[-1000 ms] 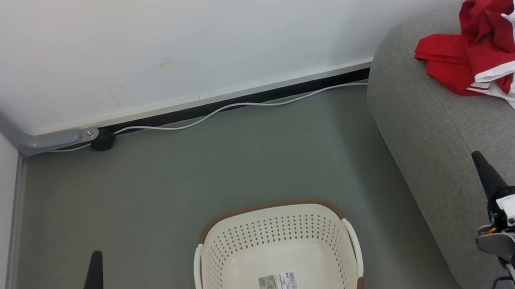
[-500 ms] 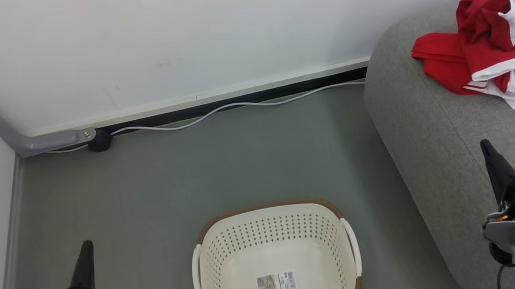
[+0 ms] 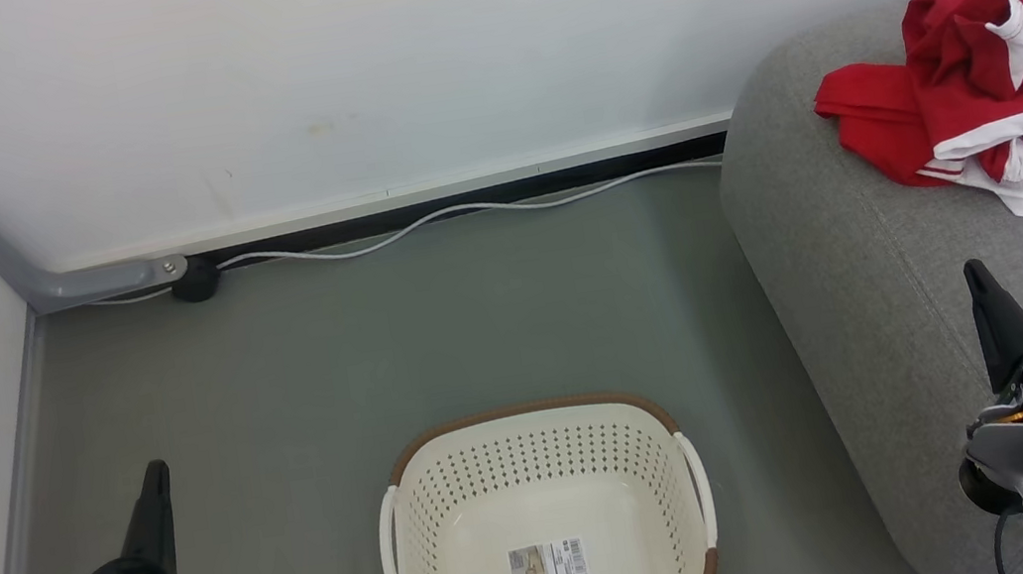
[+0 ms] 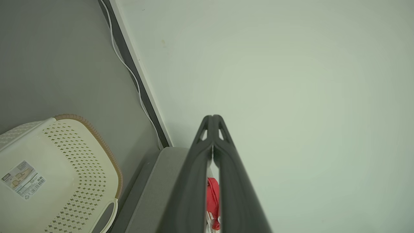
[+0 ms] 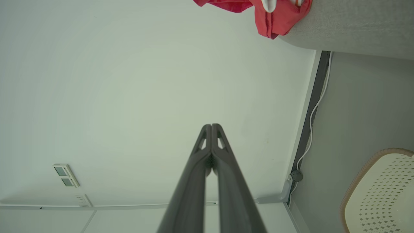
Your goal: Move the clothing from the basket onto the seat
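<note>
Left pincer (image 3: 155, 482) and right pincer (image 3: 979, 281) are both pressed together, gripping nothing, at 7 and 5 o'clock.
The large light grey upholstered sofa (image 3: 873, 296) fills 3 o'clock; the small oval cream perforated plastic basket (image 3: 529, 412) stands empty at 6 o'clock; the bright red-and-white sports clothing (image 3: 976, 102) lies on the sofa at 2 o'clock. The job looks done, with the whole pile resting on top of the sofa. Grey floor (image 3: 380, 346), white wall (image 3: 341, 71), white cable (image 3: 461, 212) along the skirting at 12.
</note>
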Robot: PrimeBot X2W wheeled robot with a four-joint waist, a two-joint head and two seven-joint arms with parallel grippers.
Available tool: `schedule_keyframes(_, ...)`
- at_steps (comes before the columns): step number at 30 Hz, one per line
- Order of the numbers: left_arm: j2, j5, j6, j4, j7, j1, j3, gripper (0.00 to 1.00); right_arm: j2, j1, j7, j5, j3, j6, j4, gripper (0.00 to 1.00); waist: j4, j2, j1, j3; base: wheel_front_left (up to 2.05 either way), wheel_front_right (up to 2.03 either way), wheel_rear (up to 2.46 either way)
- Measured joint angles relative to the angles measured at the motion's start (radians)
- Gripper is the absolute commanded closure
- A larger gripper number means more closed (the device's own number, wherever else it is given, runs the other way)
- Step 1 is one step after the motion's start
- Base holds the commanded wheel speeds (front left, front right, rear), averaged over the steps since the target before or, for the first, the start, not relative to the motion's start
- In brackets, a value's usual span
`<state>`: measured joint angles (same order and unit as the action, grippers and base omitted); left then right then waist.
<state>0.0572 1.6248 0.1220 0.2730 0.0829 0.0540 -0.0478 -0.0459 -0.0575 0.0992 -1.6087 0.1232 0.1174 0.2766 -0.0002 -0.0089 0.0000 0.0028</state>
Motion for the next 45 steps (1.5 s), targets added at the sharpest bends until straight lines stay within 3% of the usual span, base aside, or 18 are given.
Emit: schedule_keyframes(45,-0.002,0.0,0.0,0.007,0.004,0.003,-0.003,1.0,0.001,-0.001,0.0,0.0,0.002,0.001,0.0,1.0,0.0,0.0,0.0,0.0,0.0,0.0,0.0)
